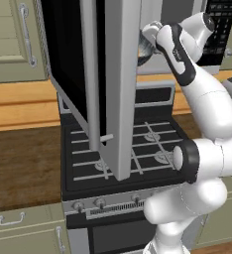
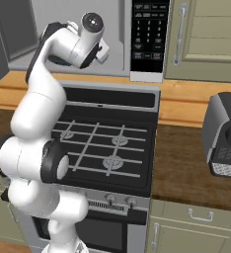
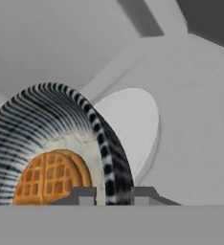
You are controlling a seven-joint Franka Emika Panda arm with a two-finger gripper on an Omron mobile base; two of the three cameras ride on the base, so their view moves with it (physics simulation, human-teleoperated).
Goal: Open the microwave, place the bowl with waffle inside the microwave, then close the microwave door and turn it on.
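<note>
The microwave (image 2: 149,34) hangs above the stove, its keypad panel at the right. The microwave door (image 1: 108,74) is swung wide open to the left, edge-on toward me. My gripper (image 3: 113,195) reaches into the grey cavity and is shut on the rim of the bowl with waffle (image 3: 47,139). The streaked bowl is tilted, and the orange gridded waffle (image 3: 51,179) lies in it. The white round turntable (image 3: 133,129) is just beyond the bowl. In the left base view the bowl (image 1: 145,45) shows at the cavity mouth, beside my hand.
A black gas stove (image 1: 133,149) sits directly below my arm. Beige cabinet doors (image 1: 14,39) flank the microwave. A grey appliance (image 2: 226,138) stands on the wooden counter (image 2: 186,173) to the right. The open door blocks the space left of the cavity.
</note>
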